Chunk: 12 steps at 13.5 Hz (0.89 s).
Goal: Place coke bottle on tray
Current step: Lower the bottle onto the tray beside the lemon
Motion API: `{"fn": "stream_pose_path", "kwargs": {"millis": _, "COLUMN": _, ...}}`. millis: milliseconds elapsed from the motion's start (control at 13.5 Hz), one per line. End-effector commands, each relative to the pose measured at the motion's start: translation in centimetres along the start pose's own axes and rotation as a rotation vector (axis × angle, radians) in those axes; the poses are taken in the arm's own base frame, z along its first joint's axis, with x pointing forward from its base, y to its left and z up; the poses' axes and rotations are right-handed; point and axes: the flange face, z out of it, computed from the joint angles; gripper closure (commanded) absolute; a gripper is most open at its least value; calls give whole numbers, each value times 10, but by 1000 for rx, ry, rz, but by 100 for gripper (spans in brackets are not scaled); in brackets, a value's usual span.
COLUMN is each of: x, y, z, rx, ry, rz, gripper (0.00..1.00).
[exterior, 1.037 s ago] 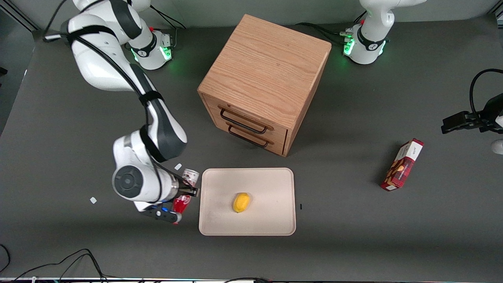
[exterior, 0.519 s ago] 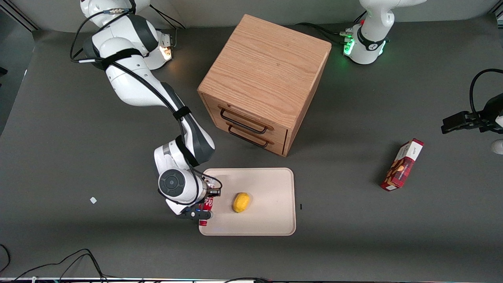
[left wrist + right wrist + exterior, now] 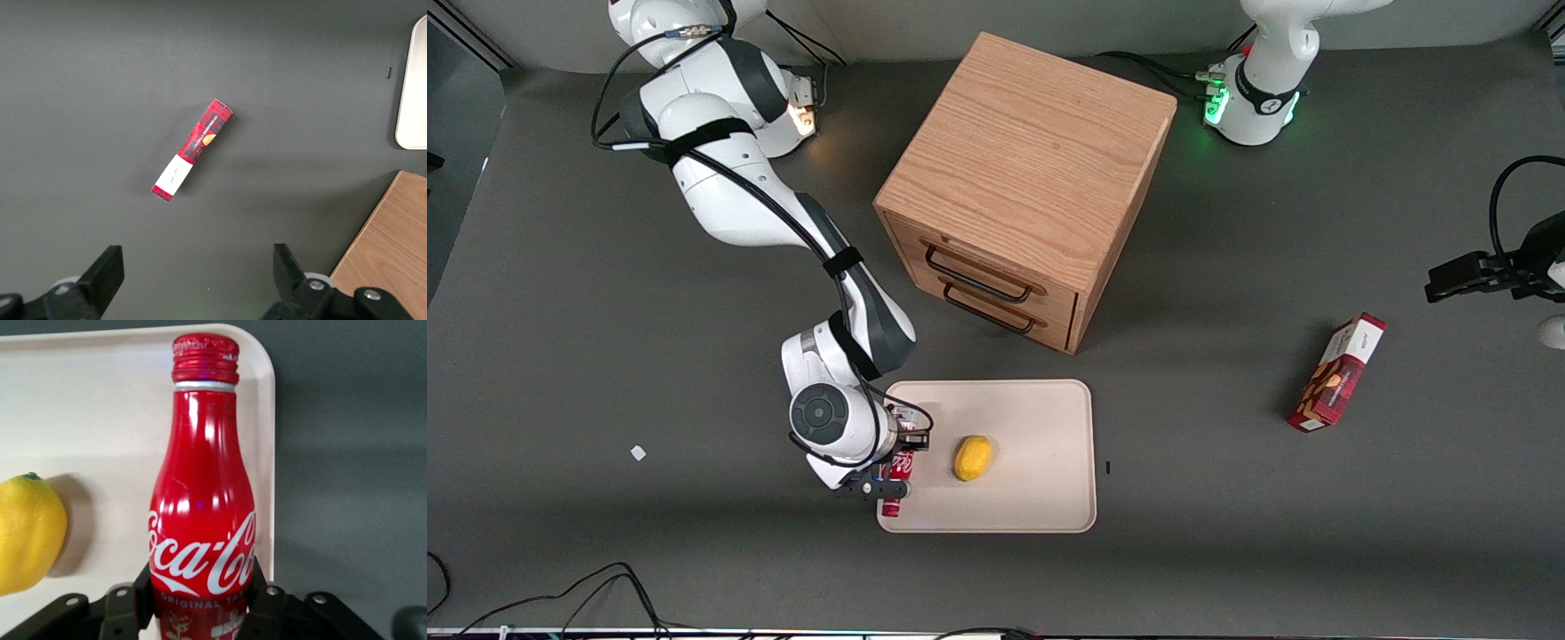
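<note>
Coke bottle pinched in gripper — over tray edge, beside lemon

Front view: high, steep look down over the whole table, drawer cabinet mid-scene. Right wrist view: very close, past the gripper clamped on the coke bottle, onto the tray and lemon, both shared with front. Left wrist view: straight down on a snack box, tray corner also shared.
</note>
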Motion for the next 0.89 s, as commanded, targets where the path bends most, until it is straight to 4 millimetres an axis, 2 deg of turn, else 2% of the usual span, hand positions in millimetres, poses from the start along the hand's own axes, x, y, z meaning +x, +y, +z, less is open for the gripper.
{"fn": "stream_pose_path", "kwargs": {"millis": 0, "x": 5, "y": -5, "z": 1, "rx": -8, "ry": 28, "rz": -15, "gripper": 90}}
{"fn": "stream_pose_path", "kwargs": {"millis": 74, "x": 5, "y": -5, "z": 1, "rx": -8, "ry": 29, "rz": -14, "gripper": 86}}
{"fn": "stream_pose_path", "kwargs": {"millis": 148, "x": 5, "y": -4, "z": 2, "rx": -10, "ry": 27, "rz": -13, "gripper": 51}}
{"fn": "stream_pose_path", "kwargs": {"millis": 222, "x": 5, "y": -4, "z": 1, "rx": -11, "ry": 29, "rz": -12, "gripper": 1}}
{"fn": "stream_pose_path", "kwargs": {"millis": 815, "x": 5, "y": -4, "z": -1, "rx": -12, "ry": 30, "rz": -10, "gripper": 0}}
